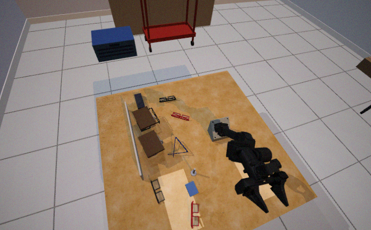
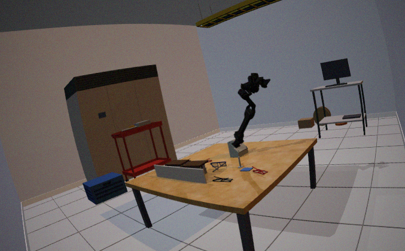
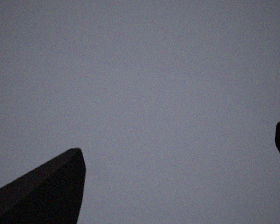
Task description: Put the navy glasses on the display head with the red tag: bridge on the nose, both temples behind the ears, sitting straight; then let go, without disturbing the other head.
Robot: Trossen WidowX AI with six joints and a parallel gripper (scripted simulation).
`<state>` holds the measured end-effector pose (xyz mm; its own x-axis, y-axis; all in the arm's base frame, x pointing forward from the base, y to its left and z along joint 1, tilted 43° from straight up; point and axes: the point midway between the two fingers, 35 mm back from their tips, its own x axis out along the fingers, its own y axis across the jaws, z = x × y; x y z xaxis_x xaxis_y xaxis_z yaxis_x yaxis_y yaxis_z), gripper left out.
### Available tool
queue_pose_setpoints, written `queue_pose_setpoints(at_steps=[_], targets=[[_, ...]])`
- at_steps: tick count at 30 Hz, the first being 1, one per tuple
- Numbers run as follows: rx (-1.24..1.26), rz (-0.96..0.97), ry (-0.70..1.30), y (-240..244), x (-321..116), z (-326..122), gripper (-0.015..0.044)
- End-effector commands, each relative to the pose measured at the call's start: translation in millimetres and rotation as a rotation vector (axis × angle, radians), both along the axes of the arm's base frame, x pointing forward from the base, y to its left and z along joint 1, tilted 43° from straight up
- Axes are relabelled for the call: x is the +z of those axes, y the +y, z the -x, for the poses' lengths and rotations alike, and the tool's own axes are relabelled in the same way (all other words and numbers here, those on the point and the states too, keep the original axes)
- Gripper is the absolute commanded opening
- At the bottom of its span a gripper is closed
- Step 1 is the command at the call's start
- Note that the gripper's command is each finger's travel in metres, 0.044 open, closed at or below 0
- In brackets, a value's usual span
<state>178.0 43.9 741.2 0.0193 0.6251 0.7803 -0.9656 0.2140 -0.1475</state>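
Note:
The navy glasses (image 1: 187, 151) (image 2: 219, 162) rest on the table, in front of the nearer head, temples spread and crossing. Two display heads show as brown block tops: one head (image 1: 151, 144) (image 2: 196, 163) wears nothing that I can make out; the other head (image 1: 143, 117) (image 2: 177, 162) has dark glasses (image 1: 154, 115) on its front. No red tag is visible on either, so I cannot tell which head bears it. My gripper (image 1: 277, 208) (image 2: 267, 81) (image 3: 184, 147) is open and empty, raised high, far from the glasses and heads. The wrist view shows only a plain wall between the fingers.
A pale panel (image 1: 133, 137) (image 2: 180, 173) stands behind the heads; a dark block (image 1: 139, 100) lies beside them. Black glasses (image 1: 167, 98), red glasses (image 1: 180, 115), more dark glasses (image 1: 157, 190), more red glasses (image 1: 192, 214), a blue pad (image 1: 192, 188) and a small post (image 1: 193, 172) surround the area.

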Motion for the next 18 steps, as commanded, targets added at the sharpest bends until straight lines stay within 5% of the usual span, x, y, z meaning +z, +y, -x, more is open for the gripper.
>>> queue_pose_setpoints(at_steps=[1, 8, 18], targets=[[0.000, 0.000, 0.000, 0, 0, 0, 0.0426], [0.000, 0.000, 0.000, 0, 0, 0, 0.0440], [-0.082, -0.106, 0.432, -35, -44, -131, 0.0200]])
